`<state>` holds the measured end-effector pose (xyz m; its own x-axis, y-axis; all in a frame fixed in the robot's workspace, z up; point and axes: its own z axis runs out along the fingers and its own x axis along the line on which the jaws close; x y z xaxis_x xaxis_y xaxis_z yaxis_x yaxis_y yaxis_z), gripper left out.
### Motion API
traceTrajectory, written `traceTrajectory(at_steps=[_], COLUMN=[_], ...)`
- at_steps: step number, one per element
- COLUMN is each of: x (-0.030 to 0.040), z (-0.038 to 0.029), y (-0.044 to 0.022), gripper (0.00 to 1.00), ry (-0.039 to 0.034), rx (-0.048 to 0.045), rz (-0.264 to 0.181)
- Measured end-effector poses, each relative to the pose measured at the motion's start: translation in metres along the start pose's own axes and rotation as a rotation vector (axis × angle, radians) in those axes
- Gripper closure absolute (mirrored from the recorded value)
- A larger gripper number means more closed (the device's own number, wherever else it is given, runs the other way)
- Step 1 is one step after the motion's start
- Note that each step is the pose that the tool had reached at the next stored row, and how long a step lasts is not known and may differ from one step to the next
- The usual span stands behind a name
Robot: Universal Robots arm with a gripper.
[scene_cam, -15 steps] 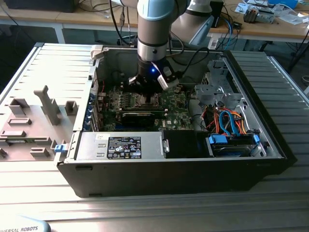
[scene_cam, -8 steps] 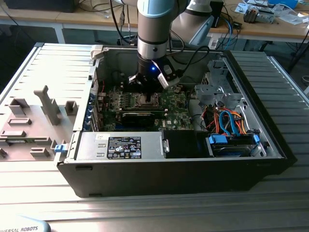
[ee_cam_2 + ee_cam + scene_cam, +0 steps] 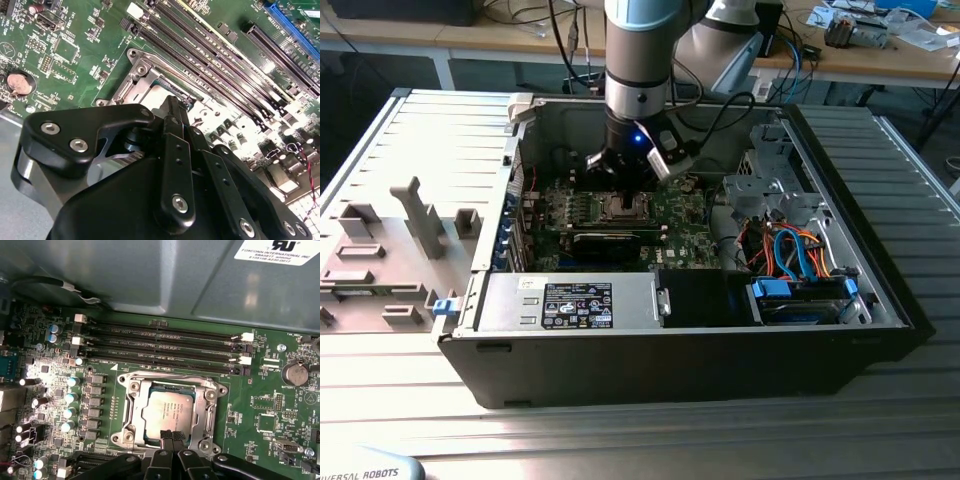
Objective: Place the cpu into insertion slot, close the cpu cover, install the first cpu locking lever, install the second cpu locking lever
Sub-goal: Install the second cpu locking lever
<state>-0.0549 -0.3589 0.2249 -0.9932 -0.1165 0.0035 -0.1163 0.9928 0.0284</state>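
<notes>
The cpu (image 3: 167,411), a flat square chip with a matte silver-grey top, lies seated in the insertion slot (image 3: 131,390), whose metallic rim frames it on the green motherboard (image 3: 260,405). The long, dark, ridged memory slots (image 3: 160,347) run beside the socket. The black gripper (image 3: 171,436) has its fingers pressed together, fingertips at the chip's near edge, grasping nothing.

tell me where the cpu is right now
The cpu sits in the insertion slot mid-motherboard in the first wrist view, beside the memory slots, with the end effector just above its edge.
</notes>
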Motion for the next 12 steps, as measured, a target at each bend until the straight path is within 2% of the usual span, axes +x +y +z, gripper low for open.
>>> traceTrajectory(at_steps=[6, 7, 8, 9, 12], x=[-0.0001, -0.0001, 0.0000, 0.0000, 0.0000], z=[-0.0046, -0.0076, -0.0150, -0.0183, -0.0186], y=[0.0001, 0.0002, 0.0004, 0.0005, 0.0005], gripper=[0.89, 0.89, 0.89, 0.89, 0.89], ry=[0.0003, 0.0005, 0.0005, 0.0006, 0.0005], rx=[0.0024, 0.0041, 0.0048, 0.0049, 0.0048], rz=[0.000, 0.000, 0.000, 0.000, 0.000])
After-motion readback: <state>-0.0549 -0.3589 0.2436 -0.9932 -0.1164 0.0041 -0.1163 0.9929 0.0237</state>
